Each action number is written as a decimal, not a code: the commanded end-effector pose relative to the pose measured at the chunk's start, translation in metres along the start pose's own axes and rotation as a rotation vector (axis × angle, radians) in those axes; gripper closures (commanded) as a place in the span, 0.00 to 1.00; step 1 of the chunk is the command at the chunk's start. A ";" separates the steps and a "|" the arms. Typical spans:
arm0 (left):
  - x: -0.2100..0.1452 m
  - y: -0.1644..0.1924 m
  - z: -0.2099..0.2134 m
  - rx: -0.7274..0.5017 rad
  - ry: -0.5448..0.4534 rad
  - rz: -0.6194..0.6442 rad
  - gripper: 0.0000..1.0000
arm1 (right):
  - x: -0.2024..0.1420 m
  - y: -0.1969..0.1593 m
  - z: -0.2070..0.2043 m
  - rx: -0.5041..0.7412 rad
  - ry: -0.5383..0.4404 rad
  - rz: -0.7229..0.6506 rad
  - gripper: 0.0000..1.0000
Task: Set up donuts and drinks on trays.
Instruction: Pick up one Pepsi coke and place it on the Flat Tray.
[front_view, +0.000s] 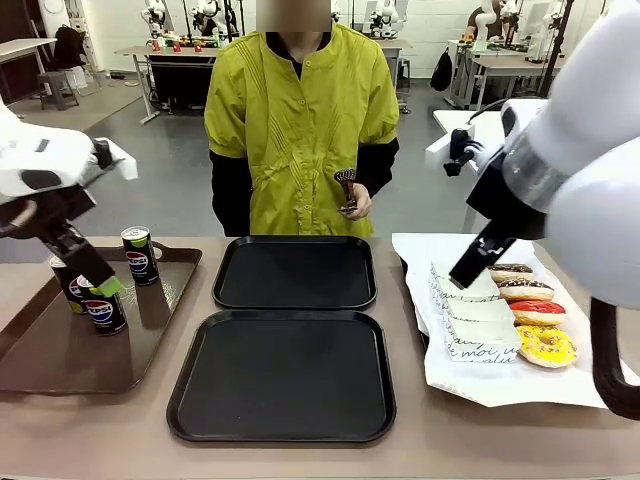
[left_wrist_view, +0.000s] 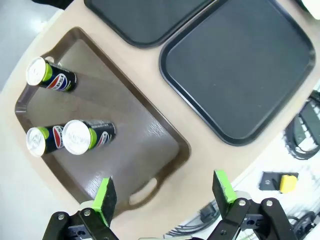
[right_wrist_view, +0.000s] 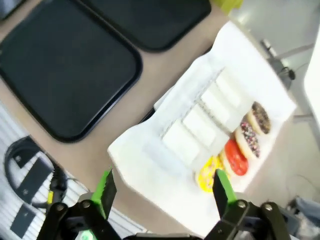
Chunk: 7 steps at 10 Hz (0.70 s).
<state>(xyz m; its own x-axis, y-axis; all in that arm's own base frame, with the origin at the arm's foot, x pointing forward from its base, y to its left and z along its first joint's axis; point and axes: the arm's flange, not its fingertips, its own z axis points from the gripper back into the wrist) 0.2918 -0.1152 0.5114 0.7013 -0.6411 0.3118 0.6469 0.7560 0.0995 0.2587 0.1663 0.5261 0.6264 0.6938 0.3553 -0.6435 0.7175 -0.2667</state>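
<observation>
Donuts (front_view: 530, 310), four, lie in a row on the white paper sheet (front_view: 480, 385); three Pepsi cans (front_view: 137, 255) stand on the brown tray (front_view: 60, 350). Both black trays (front_view: 285, 375) are bare. Left claw (left_wrist_view: 165, 192) and right claw (right_wrist_view: 164, 190) spread, holding nothing. All placing remains.

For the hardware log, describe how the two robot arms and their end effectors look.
The left arm and right arm have smooth, rounded white shells with black joints. A thick black cable loops beside the right one. The left end effector and right end effector are black, two-fingered, with bright green pads and silvery pivot bolts.
</observation>
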 end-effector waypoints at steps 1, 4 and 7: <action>0.009 0.002 -0.017 0.019 0.010 -0.013 0.00 | 0.010 -0.008 -0.019 -0.015 -0.011 -0.009 0.00; 0.009 0.002 -0.017 0.019 0.010 -0.013 0.00 | 0.010 -0.008 -0.019 -0.015 -0.011 -0.009 0.00; -0.015 0.052 0.003 -0.567 -0.184 0.331 0.00 | -0.050 -0.054 -0.020 0.518 -0.273 -0.327 0.00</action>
<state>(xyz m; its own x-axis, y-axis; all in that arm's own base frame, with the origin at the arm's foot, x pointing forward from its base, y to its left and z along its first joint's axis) 0.3087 -0.0917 0.5048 0.7715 -0.5171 0.3706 0.6047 0.7770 -0.1748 0.2847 0.1375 0.5292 0.6818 0.5586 0.4724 -0.6335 0.7737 -0.0006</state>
